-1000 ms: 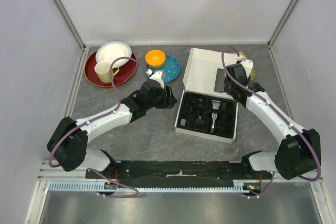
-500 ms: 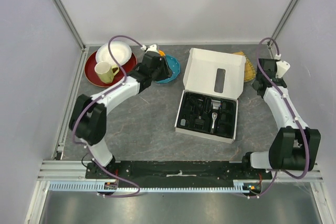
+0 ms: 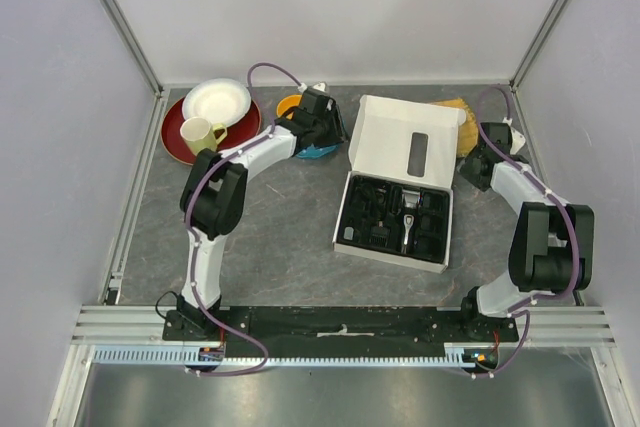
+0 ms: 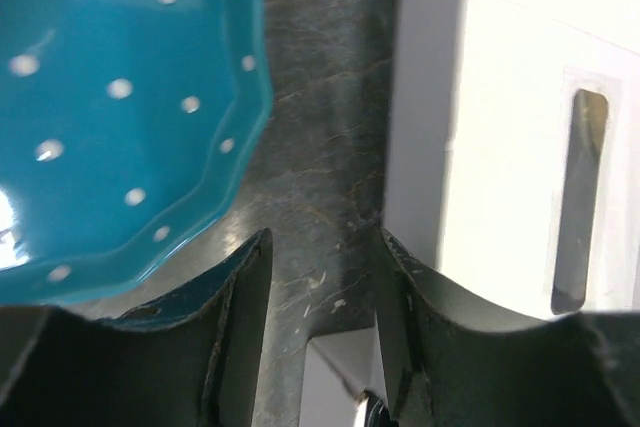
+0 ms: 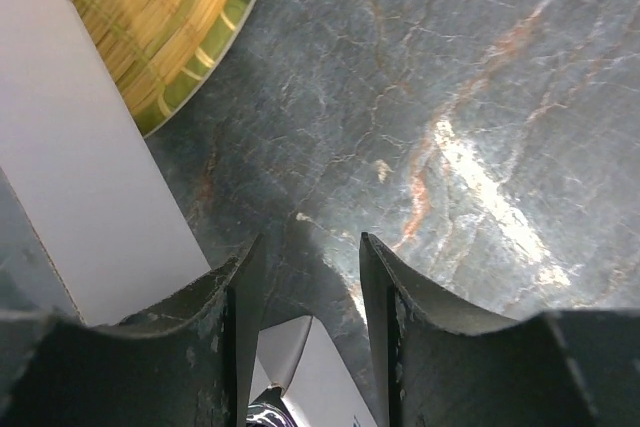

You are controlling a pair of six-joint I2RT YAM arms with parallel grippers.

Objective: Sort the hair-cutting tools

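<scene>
The hair-cutting tools lie together in the black tray of the white box [image 3: 339, 215], at the middle of the table and a little to the right. The clipper [image 3: 409, 219] rests in the right half of the tray, with its long axis running near to far. The comb attachments [image 3: 370, 212] fill the places to its left. The cord and the short cylinder cannot be made out among the dark shapes.

Both arms reach to the far side, beyond the tray. The left gripper [image 4: 322, 242] hangs between the teal plate [image 4: 100, 97] and the raised lid [image 4: 500, 97], its jaws apart with only bare table between them. The right gripper [image 5: 310, 242] is beside the woven plate [image 5: 160, 17]; it too stands parted and holds nothing.

From the left gripper the clipper lies to the right and nearer; from the right gripper, to the left and nearer. The right arm seems the closer one.

The table [image 3: 270, 247] is grey, stone-patterned and flat, with pale walls on three sides.
</scene>
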